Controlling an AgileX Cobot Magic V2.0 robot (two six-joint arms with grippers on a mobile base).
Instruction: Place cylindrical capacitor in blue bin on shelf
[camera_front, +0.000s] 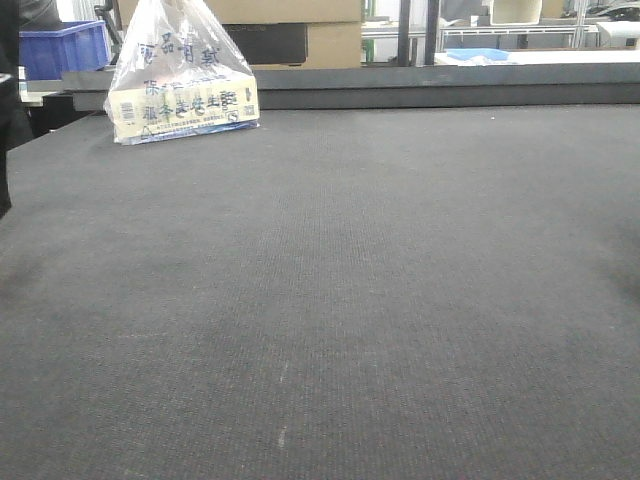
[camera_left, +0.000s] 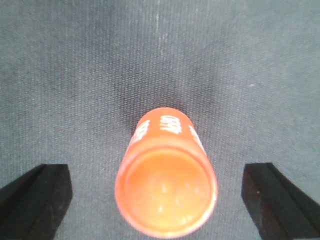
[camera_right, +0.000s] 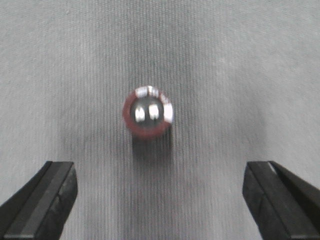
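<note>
Step in hand: pre-grasp. Nothing is picked up.

- Left pincer (camera_left: 156, 200) is spread wide. An upright orange cylinder (camera_left: 166, 192) with white print on its wall stands on the worktop (camera_front: 350, 300), roughly centred in the gap and touching neither finger.
- Right pincer (camera_right: 160, 200) is also spread wide and holds nothing. A smaller dark red cylinder (camera_right: 148, 118) stands upright, lined up with the gap but farther out than the fingertips. It has two metal tabs on top.
- My read: the tabbed dark red one is the cylindrical capacitor. The orange one may be one too, but its print is too blurred to settle it. Confirm your target.
- The front view shows neither cylinder, but part of a black arm at its left edge. You can see a blue bin (camera_front: 62, 48) at far left, beyond the worktop's back edge and behind a plastic bag (camera_front: 180, 70). I can't tell whether it sits on the shelf.

Next move, as I judge it: bring the chosen pincer straight down, keep the body centred, and close evenly on the round wall. If one finger lands first, it will likely tip or roll. After that, lift clear and carry it toward the bin.
</note>
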